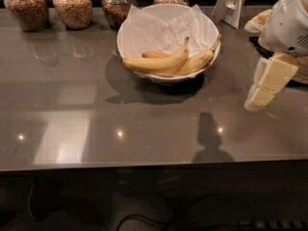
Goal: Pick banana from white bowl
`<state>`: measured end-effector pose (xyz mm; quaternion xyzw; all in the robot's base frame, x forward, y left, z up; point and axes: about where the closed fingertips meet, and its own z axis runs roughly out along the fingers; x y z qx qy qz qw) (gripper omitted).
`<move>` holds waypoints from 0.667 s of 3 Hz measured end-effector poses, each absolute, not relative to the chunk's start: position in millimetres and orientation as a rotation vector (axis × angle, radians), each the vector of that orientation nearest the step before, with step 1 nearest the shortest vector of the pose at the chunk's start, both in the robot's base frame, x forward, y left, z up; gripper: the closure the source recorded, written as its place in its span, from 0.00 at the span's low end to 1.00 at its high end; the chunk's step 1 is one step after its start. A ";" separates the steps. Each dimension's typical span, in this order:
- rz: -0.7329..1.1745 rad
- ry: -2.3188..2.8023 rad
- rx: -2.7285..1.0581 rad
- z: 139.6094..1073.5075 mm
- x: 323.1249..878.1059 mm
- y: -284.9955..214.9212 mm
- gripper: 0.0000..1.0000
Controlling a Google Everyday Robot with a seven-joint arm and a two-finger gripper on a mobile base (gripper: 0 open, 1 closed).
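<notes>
We see the white bowl standing on the grey tabletop, toward its far side, and we place everything else from it. The bowl is lined with crinkled white paper that rises above the rim at the back.

The banana lies inside the bowl along its near wall, long and pale yellow. It curves gently, with its dark-tipped stem pointing up toward the bowl's middle. Touching it on the right is a deeper-yellow banana, whose stem reaches up to the bowl's right rim. Just behind the banana we see a small orange-tinted banana, mostly hidden by it.

The gripper hangs well to the right of the bowl, above the tabletop. It is cream-coloured and tilts down and to the left from the white arm housing. It touches neither the bowl nor any fruit. Its jaws are open.

Behind the bowl and to its left, four glass jars of brownish contents stand in a row along the tabletop's far edge. Behind the bowl to the right, a white stand leans. Further right, pale beige dishes sit partly hidden behind the arm housing.
</notes>
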<state>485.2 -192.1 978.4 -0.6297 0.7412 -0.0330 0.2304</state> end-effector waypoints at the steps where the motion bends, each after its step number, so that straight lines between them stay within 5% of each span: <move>1: -0.055 1.877 -1.776 980.3 517.3 -166.7 0.00; 2: -0.007 1.712 -1.856 983.8 543.4 -130.2 0.00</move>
